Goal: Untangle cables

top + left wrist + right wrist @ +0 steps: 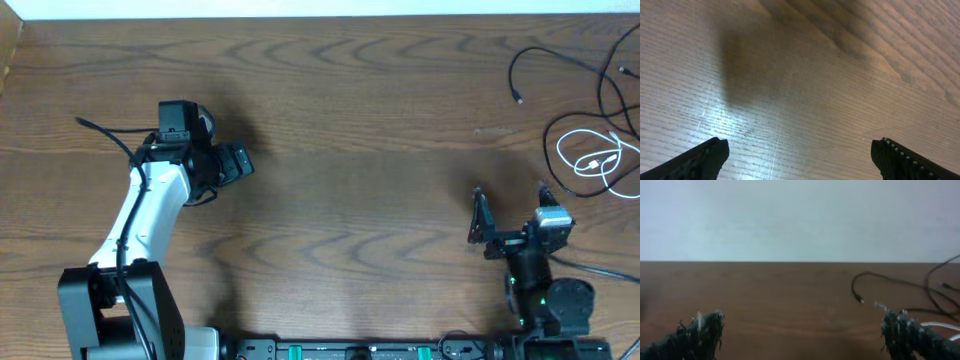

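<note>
The cables lie in a loose heap at the table's far right. Thin black cables (560, 55) loop there, one plug end (518, 98) pointing left, and a shorter white cable (592, 155) coils among them. My right gripper (512, 200) stands open a little left of and in front of the heap, holding nothing. In the right wrist view the black cables (890, 280) and a bit of the white cable (940, 325) lie beyond and right of the open right gripper (802, 317). My left gripper (243, 163) is far off at the left, open over bare wood (800, 145).
The wooden table (350, 130) runs from the left arm to the cable heap. Its far edge (320, 18) meets a white wall. The arm bases and a black rail (350, 350) line the front edge. The left arm's own thick black wire (105, 135) sticks out leftwards.
</note>
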Robot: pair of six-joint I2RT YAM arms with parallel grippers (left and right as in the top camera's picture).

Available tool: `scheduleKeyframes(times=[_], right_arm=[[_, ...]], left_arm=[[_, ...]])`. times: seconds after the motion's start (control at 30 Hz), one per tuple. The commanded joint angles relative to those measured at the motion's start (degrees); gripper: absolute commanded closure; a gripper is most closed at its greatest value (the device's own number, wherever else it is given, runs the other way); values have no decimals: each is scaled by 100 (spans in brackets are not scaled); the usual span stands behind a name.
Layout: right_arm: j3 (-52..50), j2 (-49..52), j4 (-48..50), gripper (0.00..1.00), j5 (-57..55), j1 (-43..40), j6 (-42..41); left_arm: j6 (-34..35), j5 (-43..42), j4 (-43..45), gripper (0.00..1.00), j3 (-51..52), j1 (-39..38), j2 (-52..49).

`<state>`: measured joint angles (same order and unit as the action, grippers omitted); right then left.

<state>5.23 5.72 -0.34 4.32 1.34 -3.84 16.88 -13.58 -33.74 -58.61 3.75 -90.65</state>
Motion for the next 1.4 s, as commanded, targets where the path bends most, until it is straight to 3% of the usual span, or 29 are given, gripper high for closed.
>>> scheduleKeyframes(times=[0.0, 0.07, 0.87, 1.07, 1.13, 1.37], right_arm=[[-470, -472, 55, 1, 79, -28, -109], [-492, -544, -367, 1, 251, -26, -173], [-492, -540, -337, 1, 269, -17, -404], [-492, -540, -337, 1, 269, -17, -404], [-492, -540, -337, 1, 269, -17, -404], [-492, -538, -337, 1, 269, -17, -404]], left_arm=[[-11, 17, -7, 4, -66, 20, 7], [-11, 17, -7, 4, -66, 20, 7], [-11, 166, 28, 4, -61, 20, 122], [-1250, 166, 1639, 4, 713, 20, 2192], [-1867, 173, 2225, 4, 1392, 22, 3399], [-2118, 420, 2929, 4, 3241, 20, 6087]])
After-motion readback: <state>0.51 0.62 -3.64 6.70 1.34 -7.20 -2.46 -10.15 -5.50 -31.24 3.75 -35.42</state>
